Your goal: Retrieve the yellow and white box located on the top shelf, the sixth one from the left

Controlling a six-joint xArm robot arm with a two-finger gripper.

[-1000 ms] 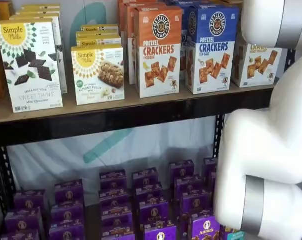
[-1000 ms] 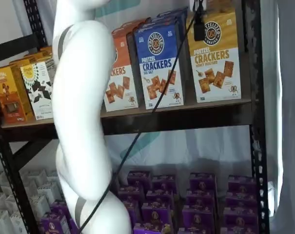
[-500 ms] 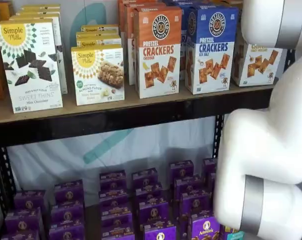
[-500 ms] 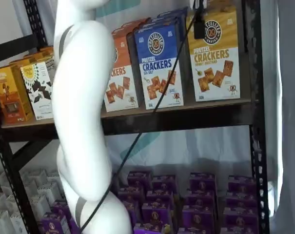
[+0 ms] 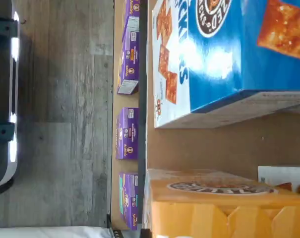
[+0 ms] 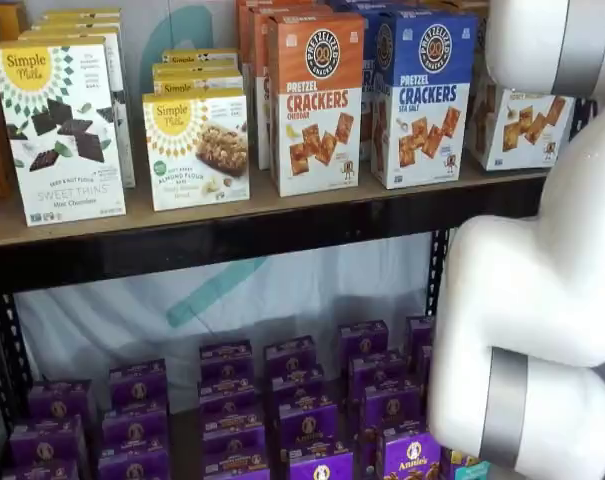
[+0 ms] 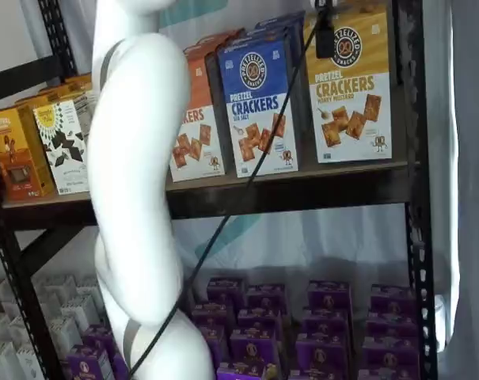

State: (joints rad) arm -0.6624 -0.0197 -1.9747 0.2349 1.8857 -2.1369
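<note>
Only a bit of the black gripper shows, hanging from above with a cable beside it, right in front of the top of the yellow and white box, and I cannot tell if it is open or closed or if it holds the box. The box stands upright at the far right end of the top counter, a tan board with a black front rail. It says PRETZEL CRACKERS and has a round dark logo and square brown crackers on it. In a shelf view the big white arm hides part of this box. The wrist view shows its yellow top close up, a little apart from the blue box. The blue box just beside it says PRETZEL CRACKERS SEA SALT. Next comes an orange box that says PRETZEL CRACKERS. Farther along stand white boxes that say Simple Mills, one with SWEET THINS. On the level below sit many small purple boxes, and one reads Annie's
</note>
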